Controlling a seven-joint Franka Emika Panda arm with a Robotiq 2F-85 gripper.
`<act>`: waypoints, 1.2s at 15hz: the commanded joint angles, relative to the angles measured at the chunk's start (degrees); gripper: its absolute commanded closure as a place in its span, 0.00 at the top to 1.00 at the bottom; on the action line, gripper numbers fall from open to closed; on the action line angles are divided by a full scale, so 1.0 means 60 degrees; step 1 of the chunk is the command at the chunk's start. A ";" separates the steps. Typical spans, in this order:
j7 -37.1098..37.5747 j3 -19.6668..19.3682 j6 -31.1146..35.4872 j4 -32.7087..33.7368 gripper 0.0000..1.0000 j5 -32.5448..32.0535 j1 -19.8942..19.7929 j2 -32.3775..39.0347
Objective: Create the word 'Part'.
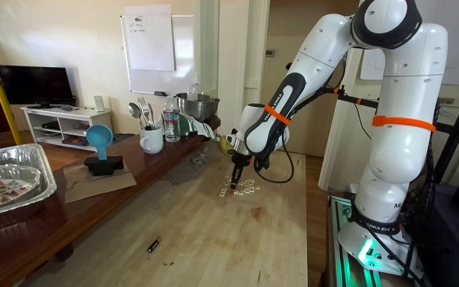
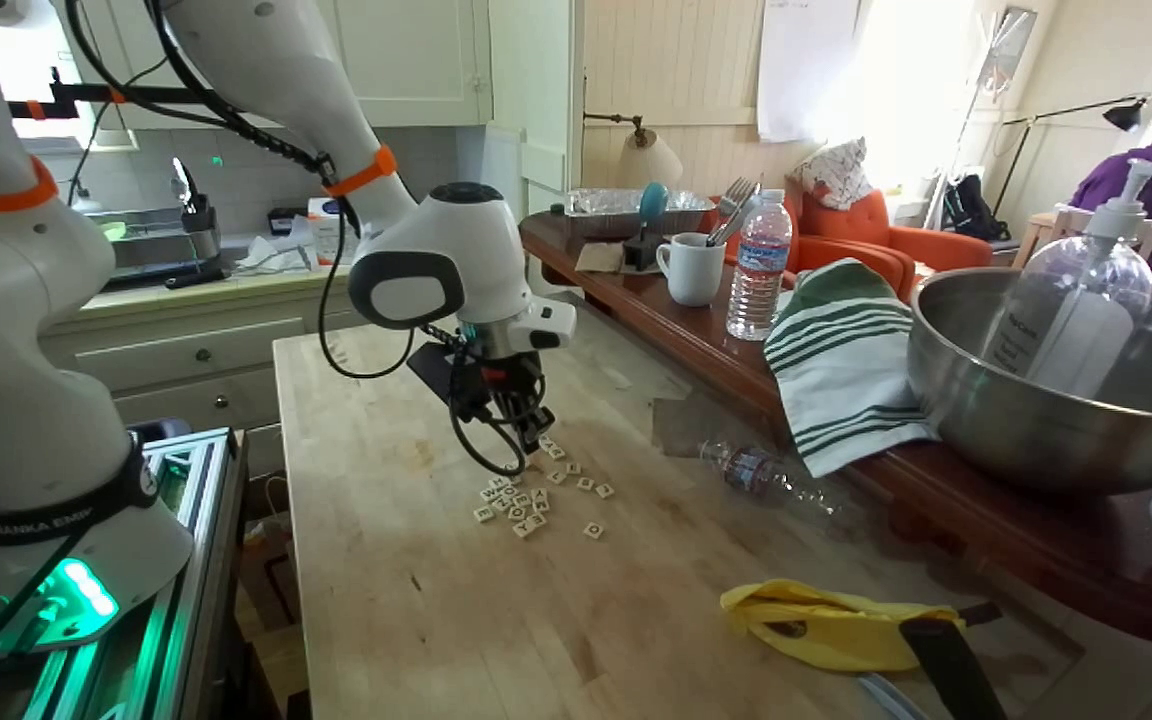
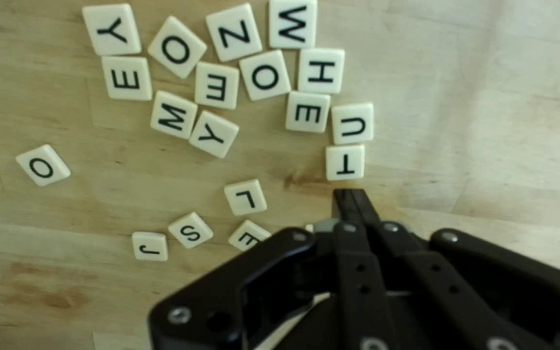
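Note:
Small cream letter tiles lie loose on the wooden table in both exterior views [image 1: 247,186] [image 2: 516,505]. In the wrist view a T tile [image 3: 345,163] lies just ahead of the fingertips, with a U tile [image 3: 352,123] touching or nearly touching it. An L tile [image 3: 245,197] and an E tile [image 3: 249,236] lie left of the fingers. Several others are clustered farther up. I make out no P, A or R tile there; the gripper hides part of the table. My gripper [image 3: 350,192] has its fingers together with nothing seen between them. It points down among the tiles in both exterior views [image 1: 233,186] [image 2: 538,442].
A battery [image 1: 154,244] lies on the tabletop [image 1: 213,239]. A clear plastic bottle [image 2: 766,475] lies on its side by the raised dark ledge [image 2: 636,310]. A yellow object [image 2: 826,625] is near that ledge. The ledge bears a mug [image 1: 152,140], an upright bottle [image 1: 171,121] and a metal bowl [image 2: 1056,430].

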 commanded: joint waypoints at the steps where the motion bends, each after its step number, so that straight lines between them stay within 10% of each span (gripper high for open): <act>1: 0.0280 -0.0705 -0.0102 0.0000 0.00 -0.0068 0.0632 0.0197; 18: 0.1316 -0.1638 0.0080 0.0742 0.00 -0.0359 0.0977 0.1031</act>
